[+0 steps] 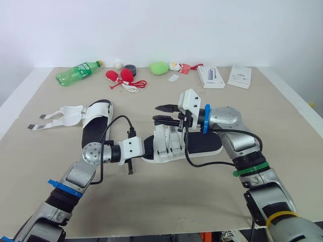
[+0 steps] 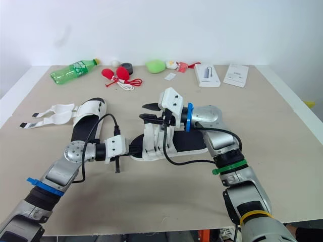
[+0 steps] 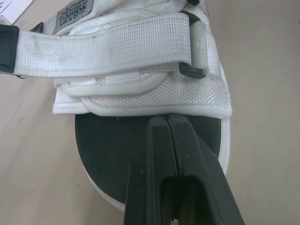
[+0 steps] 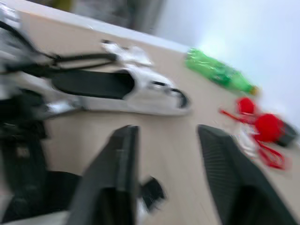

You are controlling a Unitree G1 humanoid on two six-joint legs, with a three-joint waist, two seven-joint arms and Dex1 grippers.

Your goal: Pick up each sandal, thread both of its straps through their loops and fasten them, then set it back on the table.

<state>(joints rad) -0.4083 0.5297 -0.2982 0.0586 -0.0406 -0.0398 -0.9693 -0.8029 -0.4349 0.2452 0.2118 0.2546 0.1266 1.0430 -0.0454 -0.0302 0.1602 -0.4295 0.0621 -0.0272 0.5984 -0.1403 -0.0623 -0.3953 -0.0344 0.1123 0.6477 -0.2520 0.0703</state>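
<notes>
Near sandal (image 1: 201,143) lies flat on the table (image 1: 282,116), toe end right under the L gripper (image 3: 167,117), heel out ahead of those tips toward the R arm. L fingers are pressed together w/ nothing visible betw. them, tips resting at the black footbed just short of the front strap (image 3: 140,101). R gripper (image 1: 162,113) hangs above the straps w/ fingers about half open, gripping nothing. Both straps here look threaded & folded back, so prob. this one's about done. Other sandal (image 1: 96,126) sits well apart from both sets of fingers, back behind the L ones, its loose straps (image 1: 63,115) splayed on the table, not yet fastened.

Risks, imo: if the L tips catch the strap edge on the way out, they could drag or spin the shoe. The R wrist cable (image 1: 186,151) loops right across the footbed below the spread fingers, so a quick lift might snag & flip it. Reaching for the other sandal, those loose straps could slip out from betw. closing fingers or get pinned under the sole.
</notes>
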